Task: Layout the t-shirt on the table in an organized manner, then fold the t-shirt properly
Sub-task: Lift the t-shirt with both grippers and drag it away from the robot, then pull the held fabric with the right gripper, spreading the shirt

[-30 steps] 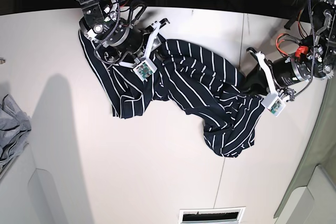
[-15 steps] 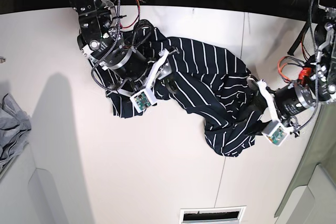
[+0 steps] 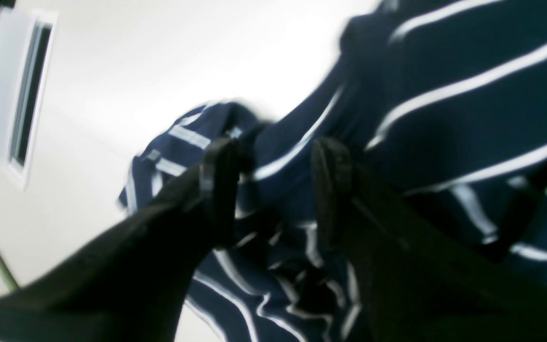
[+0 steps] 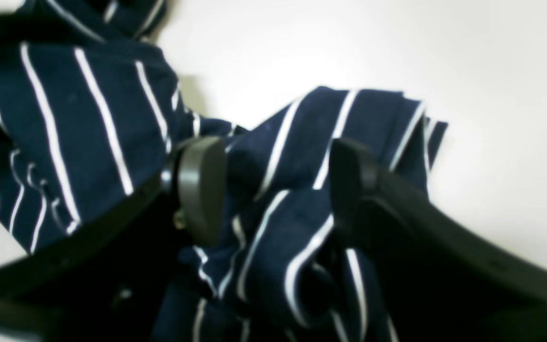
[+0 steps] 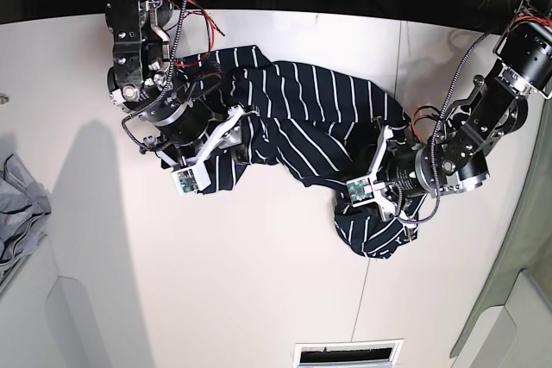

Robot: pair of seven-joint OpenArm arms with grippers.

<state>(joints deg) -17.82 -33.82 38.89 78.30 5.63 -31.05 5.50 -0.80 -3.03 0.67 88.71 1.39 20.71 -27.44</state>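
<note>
A: Where does the t-shirt point(image 5: 302, 122) lie against the jaws?

B: It is bunched on the counter point(image 5: 259, 282), and both grippers are over it. In the right wrist view the right gripper point(image 4: 276, 185) has its jaws standing wide, with a rumpled striped fold lying between and under them. A flat corner of cloth lies just beyond the tips.

A: And the other side?

B: The left gripper point(image 3: 273, 185) also has its jaws apart, with striped cloth between and behind them. That view is blurred, so I cannot tell whether the pads touch the fabric.

A: The arms?

B: In the base view the right arm point(image 5: 151, 84) reaches down onto one end of the heap; the left arm point(image 5: 466, 140) stretches low across to the other end.
</note>
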